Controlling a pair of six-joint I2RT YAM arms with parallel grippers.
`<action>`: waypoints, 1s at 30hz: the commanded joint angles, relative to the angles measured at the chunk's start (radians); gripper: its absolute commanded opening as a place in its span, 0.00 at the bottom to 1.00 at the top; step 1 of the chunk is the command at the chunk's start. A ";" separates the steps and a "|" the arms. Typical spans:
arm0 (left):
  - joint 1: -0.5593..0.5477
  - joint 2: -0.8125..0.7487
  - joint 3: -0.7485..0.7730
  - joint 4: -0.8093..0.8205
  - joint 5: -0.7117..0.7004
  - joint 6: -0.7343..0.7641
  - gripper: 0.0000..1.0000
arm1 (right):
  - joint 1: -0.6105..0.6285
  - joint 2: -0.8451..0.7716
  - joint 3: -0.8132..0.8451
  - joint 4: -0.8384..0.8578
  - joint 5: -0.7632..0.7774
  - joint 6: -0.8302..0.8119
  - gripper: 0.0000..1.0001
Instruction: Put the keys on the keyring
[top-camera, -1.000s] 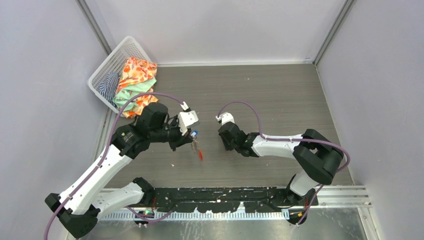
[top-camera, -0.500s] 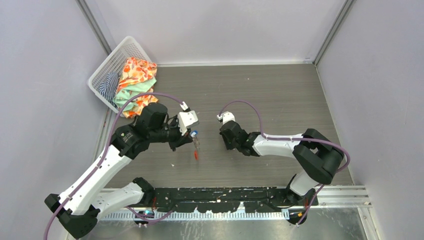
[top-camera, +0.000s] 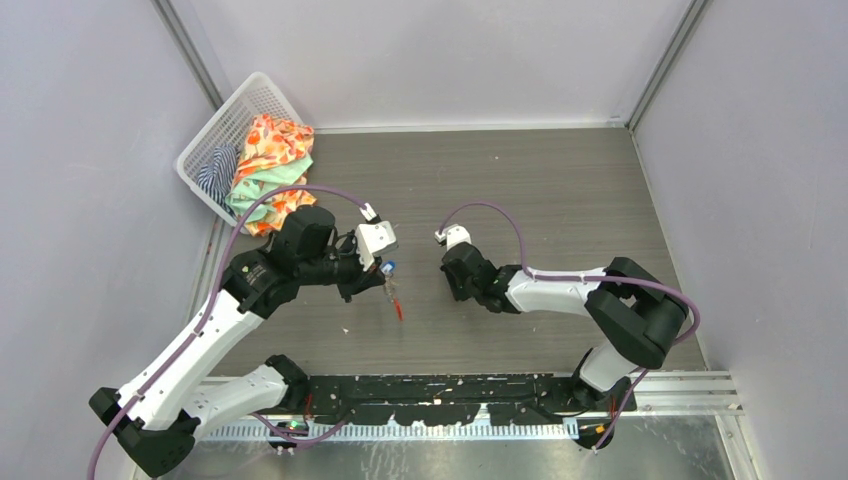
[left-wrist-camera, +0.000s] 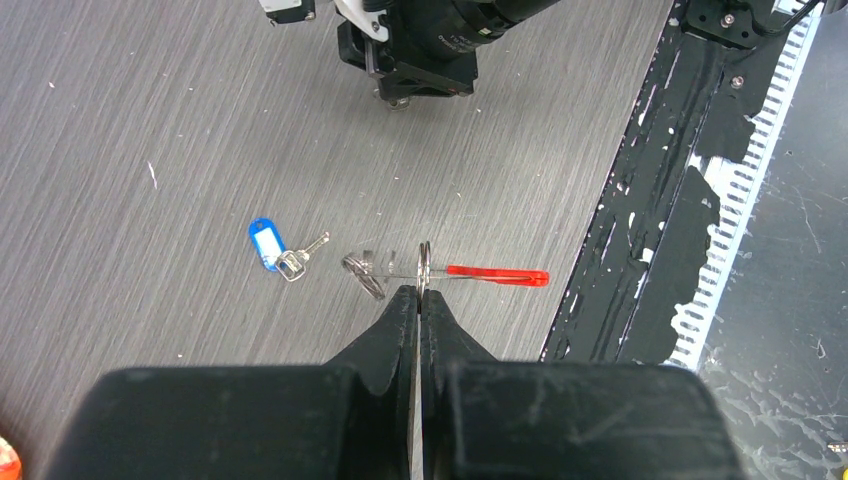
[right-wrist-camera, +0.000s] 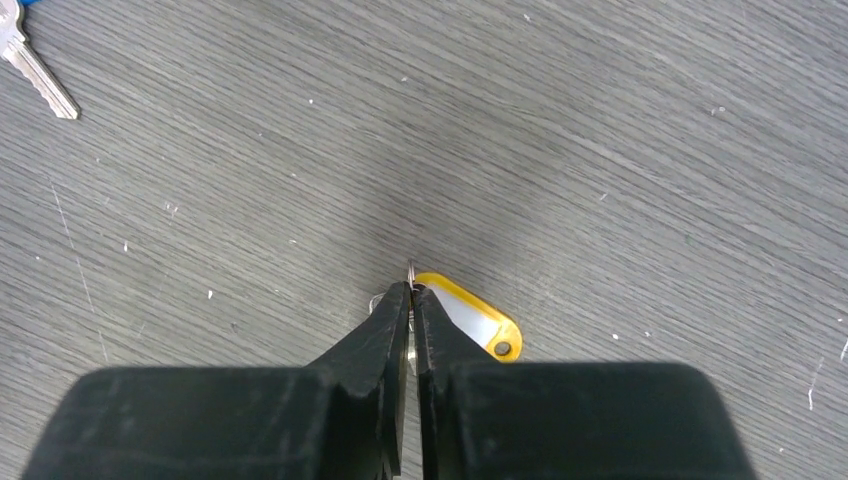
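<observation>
A grey wood-grain table (top-camera: 560, 200) sits boxed in by pale walls.

The keyring (left-wrist-camera: 424, 262) is off the table near its middle, a little toward the left edge. The left gripper (left-wrist-camera: 417, 295) is clenched on the grey ring, and the flat red tag (left-wrist-camera: 497, 275) dangles free toward the near edge.

Of the 2 keys, the blue key (left-wrist-camera: 266, 243) lies flat on the table just beside the held ring, apart from it. The yellow key (right-wrist-camera: 470, 322) lies near the table's centre under the right gripper (right-wrist-camera: 410, 300). That gripper's jaws stand almost together, pinching the small metal loop at the key's head. Whether the key has left the surface cannot be told.

By the look of them, all 3 pieces are very light and stiff, with slick metal that could slip or twist between narrow fingertips. The ring cluster and chain are loose, so the tag probably swings with any arm motion. The plastic heads look like the surest place to take hold. A grip there leaves the loop end clear to meet the ring, whereas a pinch on the loop itself may block threading.

A white basket (top-camera: 215, 130) of patterned cloth stands at the far left corner, well apart.
</observation>
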 joint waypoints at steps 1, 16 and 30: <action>0.006 -0.012 0.041 0.034 0.013 -0.021 0.00 | -0.006 -0.050 -0.010 0.025 0.015 -0.004 0.09; 0.006 -0.015 0.011 0.036 0.000 -0.050 0.00 | -0.006 -0.438 -0.103 0.005 -0.170 -0.043 0.01; 0.005 0.015 0.009 0.052 0.022 -0.051 0.00 | 0.065 -0.669 0.073 -0.111 -0.521 0.044 0.01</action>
